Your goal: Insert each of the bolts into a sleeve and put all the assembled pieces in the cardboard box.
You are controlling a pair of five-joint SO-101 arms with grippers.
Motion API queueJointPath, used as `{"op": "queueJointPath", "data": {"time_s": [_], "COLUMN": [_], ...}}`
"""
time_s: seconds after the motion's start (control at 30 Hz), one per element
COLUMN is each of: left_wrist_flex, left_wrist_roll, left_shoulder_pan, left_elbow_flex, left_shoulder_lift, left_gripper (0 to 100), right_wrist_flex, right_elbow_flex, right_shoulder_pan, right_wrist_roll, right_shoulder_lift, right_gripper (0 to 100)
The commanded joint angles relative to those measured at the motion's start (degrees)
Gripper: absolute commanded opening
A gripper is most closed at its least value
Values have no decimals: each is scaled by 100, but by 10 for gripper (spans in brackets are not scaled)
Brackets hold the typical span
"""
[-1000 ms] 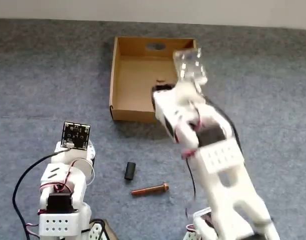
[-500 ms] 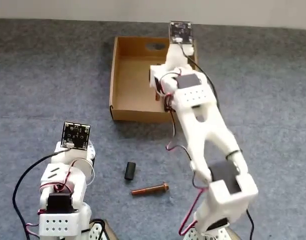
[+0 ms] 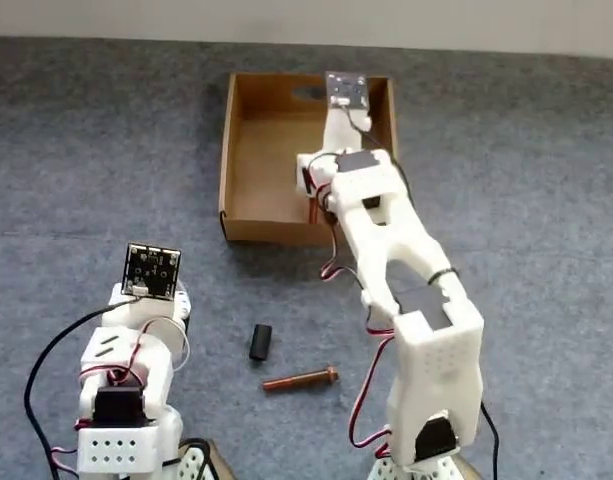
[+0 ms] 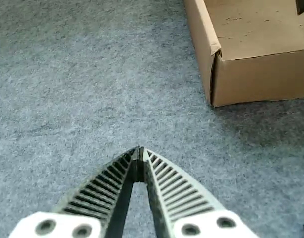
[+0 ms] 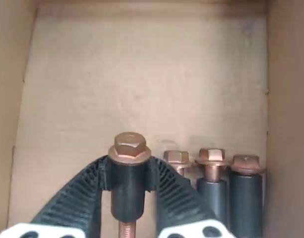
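Observation:
My right gripper is shut on an assembled piece, a copper bolt through a black sleeve, held inside the cardboard box. Three more assembled pieces lie side by side on the box floor beside it. From above, the right arm reaches into the cardboard box, and the held bolt's shank shows near the front wall. A loose black sleeve and a loose copper bolt lie on the carpet between the arms. My left gripper is shut with nothing in it, low over the carpet.
Grey carpet covers the whole table. In the left wrist view the box's near corner stands ahead of the left gripper. The left arm's base sits at the front left, and the right arm's base at the front right.
The right arm has stretched forward and come down into the box with the assembled piece. The left arm, the loose sleeve and the loose bolt have not moved.

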Motion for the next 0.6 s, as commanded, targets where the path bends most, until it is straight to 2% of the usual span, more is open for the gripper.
{"op": "queueJointPath", "data": {"time_s": [0.0,0.57], "left_wrist_flex": [9,9], "left_wrist_roll": [-35,-35], "left_shoulder_pan": [84,84], "left_elbow_flex": [92,92], "left_shoulder_lift": [13,13], "left_gripper": [14,14], "right_wrist_flex": [277,400], "right_elbow_flex": [-391,-409], "right_shoulder_pan": [-110,-127], "right_wrist_roll": [-44,-44], "right_shoulder_lift": [-13,462], "right_gripper": [5,9]}}
